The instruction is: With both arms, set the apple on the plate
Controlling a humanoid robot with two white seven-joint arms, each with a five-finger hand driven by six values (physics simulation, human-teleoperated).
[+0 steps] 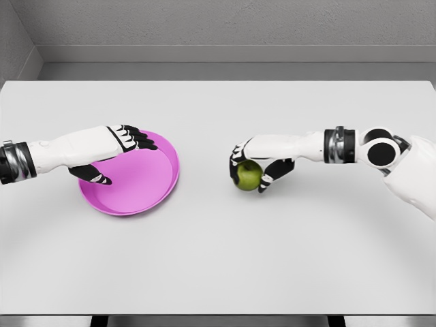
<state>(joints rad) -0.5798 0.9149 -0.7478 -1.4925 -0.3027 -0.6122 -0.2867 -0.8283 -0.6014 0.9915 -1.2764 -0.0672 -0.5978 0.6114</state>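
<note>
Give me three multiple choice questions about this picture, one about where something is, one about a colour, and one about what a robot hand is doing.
1. Where is the apple?
A. on the plate
B. on the table, right of the plate
C. at the table's far edge

2. What colour is the plate?
A. pink
B. blue
C. white

3. What is the right robot hand doing?
A. resting flat on the table
B. lying on the plate
C. closing around the apple

Answers:
1 B, the apple sits on the bare table, apart from the plate.
2 A, the dish is bright pink.
3 C, its fingers curl around the green apple, while the left robot hand is at the plate.
</note>
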